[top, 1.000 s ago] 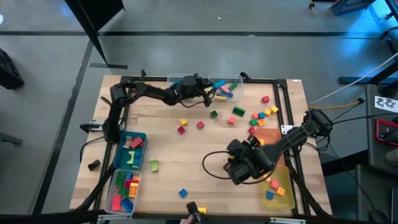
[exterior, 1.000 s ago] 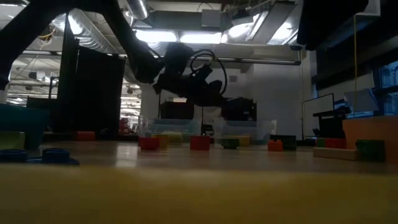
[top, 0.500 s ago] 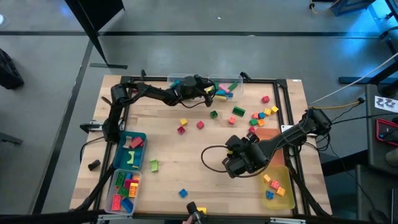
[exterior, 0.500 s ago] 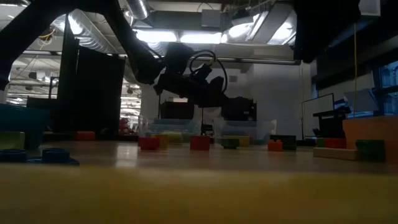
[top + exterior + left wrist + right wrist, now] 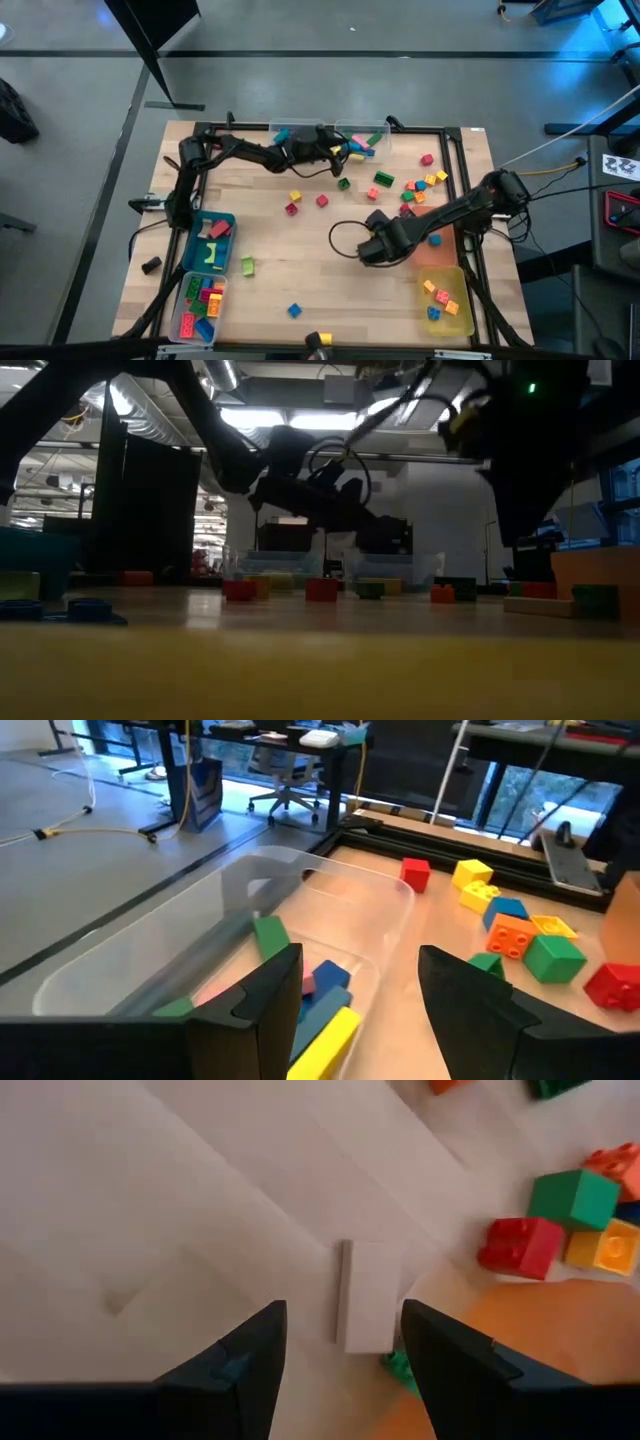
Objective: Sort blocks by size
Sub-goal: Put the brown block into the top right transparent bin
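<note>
Hovering over the clear bin (image 5: 300,895) at the table's far edge, the left gripper (image 5: 365,1010) is seen with empty, parted jaws, blocks (image 5: 325,1010) lying in the bin just beyond them, while the right gripper (image 5: 335,1350) is likewise held open above a pale block.

From above, the table (image 5: 300,240) is evenly and brightly lit, with soft shadows. The level view is dim and backlit by glaring ceiling lights (image 5: 270,418), its foreground blurred. The wrist views are bright.

Our left dark two-finger gripper (image 5: 340,152): fingers parted, nothing between.
Our right dark two-finger gripper (image 5: 368,250): fingers parted, nothing between.
</note>
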Motion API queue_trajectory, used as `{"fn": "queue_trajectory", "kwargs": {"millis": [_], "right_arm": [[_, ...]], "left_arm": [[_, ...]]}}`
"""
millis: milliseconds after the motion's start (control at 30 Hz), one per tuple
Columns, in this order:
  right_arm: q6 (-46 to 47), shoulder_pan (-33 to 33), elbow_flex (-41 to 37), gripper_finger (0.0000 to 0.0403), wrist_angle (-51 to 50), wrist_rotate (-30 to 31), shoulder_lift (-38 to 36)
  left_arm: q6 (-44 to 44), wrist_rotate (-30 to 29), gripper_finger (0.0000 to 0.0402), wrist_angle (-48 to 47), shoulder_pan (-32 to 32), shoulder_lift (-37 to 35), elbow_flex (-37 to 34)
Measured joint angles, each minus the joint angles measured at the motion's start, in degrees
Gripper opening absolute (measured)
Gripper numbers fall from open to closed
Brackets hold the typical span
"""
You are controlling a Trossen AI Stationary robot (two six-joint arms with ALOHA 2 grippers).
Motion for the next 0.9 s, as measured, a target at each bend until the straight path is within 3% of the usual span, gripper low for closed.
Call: {"fn": "queue_trajectory", "kwargs": {"millis": [267,567,667,800,900], "right_arm": [[-3.3,-4.5,-8.0,0.0199,5.0,-0.9,0.0],[-9.3,-9.8,-15.7,0.0198,17.9,-8.6,-0.3],[-10.3,-10.4,-15.9,0.0182,18.3,-9.5,-0.3],[-11.1,-10.3,-15.9,0.0131,18.4,-9.4,-0.3],[-13.2,-10.3,-15.9,0.0127,18.4,-9.1,-0.3]], "left_arm": [[2.6,0.0,0.0183,-0.1,-1.3,-0.1,0.0],[2.4,0.0,0.0183,-0.2,-1.3,-0.1,0.0],[2.4,0.0,0.0183,-0.3,-1.4,-0.1,0.0],[0.3,0.1,0.0183,-0.2,-2.4,-0.1,0.0],[-1.0,3.6,0.0183,-0.2,-3.6,-0.2,0.0]]}}
